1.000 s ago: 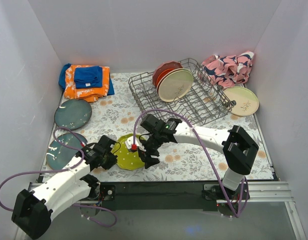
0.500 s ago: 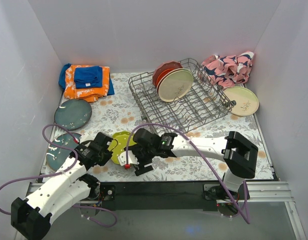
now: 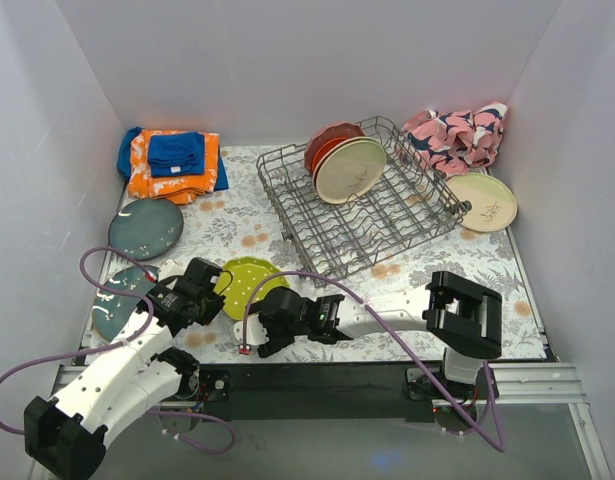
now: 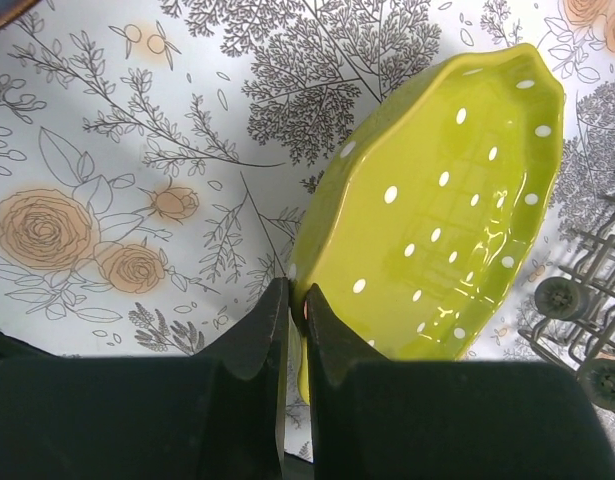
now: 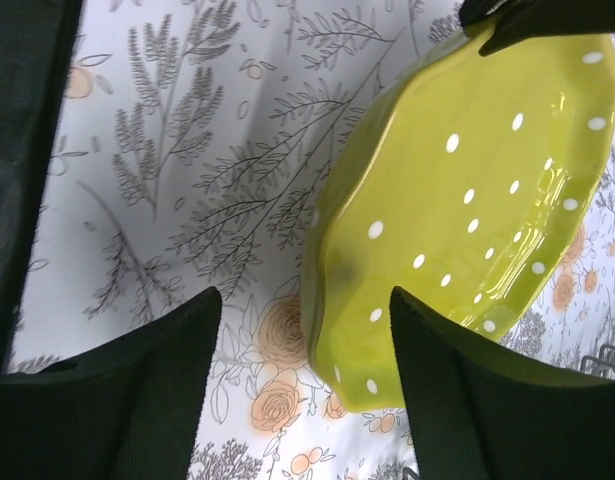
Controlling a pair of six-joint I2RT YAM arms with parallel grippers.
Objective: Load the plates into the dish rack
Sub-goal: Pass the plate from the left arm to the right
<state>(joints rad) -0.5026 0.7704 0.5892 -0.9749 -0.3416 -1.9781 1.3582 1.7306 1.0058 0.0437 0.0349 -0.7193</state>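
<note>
Left wrist view shows the left gripper (image 4: 297, 300) pinched tight on the rim of the yellow-green dotted plate (image 4: 437, 230). The plate tilts up off the floral tablecloth (image 4: 137, 150), hollow face up, and stretches away from the fingers toward the dish rack (image 3: 387, 215). The right gripper (image 5: 302, 300) stands spread, facing the plate's edge and holding nothing.

Dotted plate (image 3: 254, 278) now tilted up; right jaws drawn back.

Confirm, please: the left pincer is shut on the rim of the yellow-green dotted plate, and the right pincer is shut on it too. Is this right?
Not quite. The left pincer is shut on the rim of the yellow-green dotted plate, but the right pincer is open, its jaws apart and not clamping the plate. The right wrist view shows it.
</note>
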